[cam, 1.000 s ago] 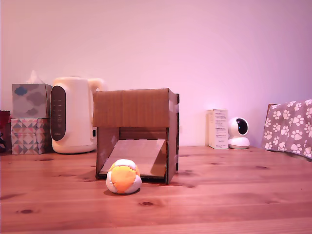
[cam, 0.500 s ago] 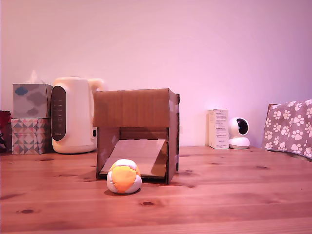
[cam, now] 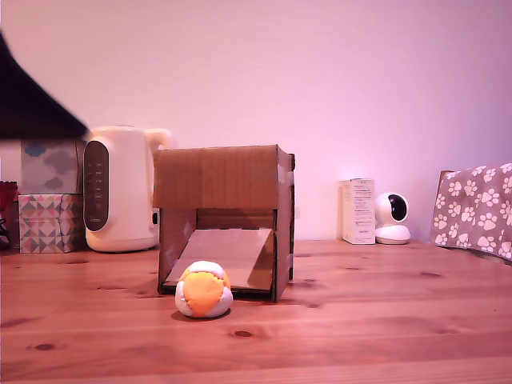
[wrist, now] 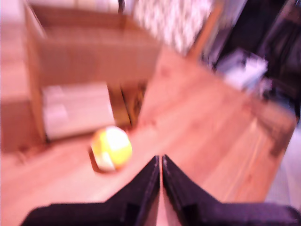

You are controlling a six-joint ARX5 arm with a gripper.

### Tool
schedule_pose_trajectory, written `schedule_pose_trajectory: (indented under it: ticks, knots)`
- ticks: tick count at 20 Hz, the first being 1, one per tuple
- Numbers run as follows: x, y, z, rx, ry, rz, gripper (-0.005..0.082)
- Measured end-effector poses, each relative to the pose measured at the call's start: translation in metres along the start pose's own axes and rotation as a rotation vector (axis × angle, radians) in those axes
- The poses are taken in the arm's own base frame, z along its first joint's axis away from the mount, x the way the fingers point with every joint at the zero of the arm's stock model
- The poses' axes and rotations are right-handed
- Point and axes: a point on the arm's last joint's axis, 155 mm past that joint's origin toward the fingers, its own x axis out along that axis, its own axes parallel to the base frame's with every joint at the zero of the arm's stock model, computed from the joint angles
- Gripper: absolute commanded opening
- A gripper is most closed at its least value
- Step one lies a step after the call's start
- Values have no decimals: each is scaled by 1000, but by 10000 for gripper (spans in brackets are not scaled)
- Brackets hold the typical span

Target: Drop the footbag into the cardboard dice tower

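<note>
While the footbag [cam: 203, 290] rests on the counter [cam: 360, 320] just in front of the cardboard dice tower, the claw [wrist: 161, 162] hovers above — clenched, empty.

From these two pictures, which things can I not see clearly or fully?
- Exterior view: the arm is only a dark blurred shape cut by the left edge; only the tip of the hand's fingers shows, and the shape covers the top of the tissue box.
- Wrist view: motion blur smears everything; the footbag panels and the cardboard dice tower edges are soft.
- Wrist view: the hand fingertips nearly touch, holding nothing.
- Tower top opening: not visible in the exterior view.
</note>
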Motion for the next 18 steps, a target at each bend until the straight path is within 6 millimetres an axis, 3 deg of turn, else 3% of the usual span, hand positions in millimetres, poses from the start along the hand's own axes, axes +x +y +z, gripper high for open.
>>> schedule_pose_trajectory:
  ticks: [7, 8, 11, 12, 18]
  knots:
    - [42, 4, -27, 26, 89, -8, 7]
    - [45, 6, -31, 22, 99, -7, 104]
    - [53, 11, -32, 25, 91, 3, 705]
    - [55, 13, -30, 30, 80, 9, 802]
    - [67, 31, -23, 75, 33, 73, 783]
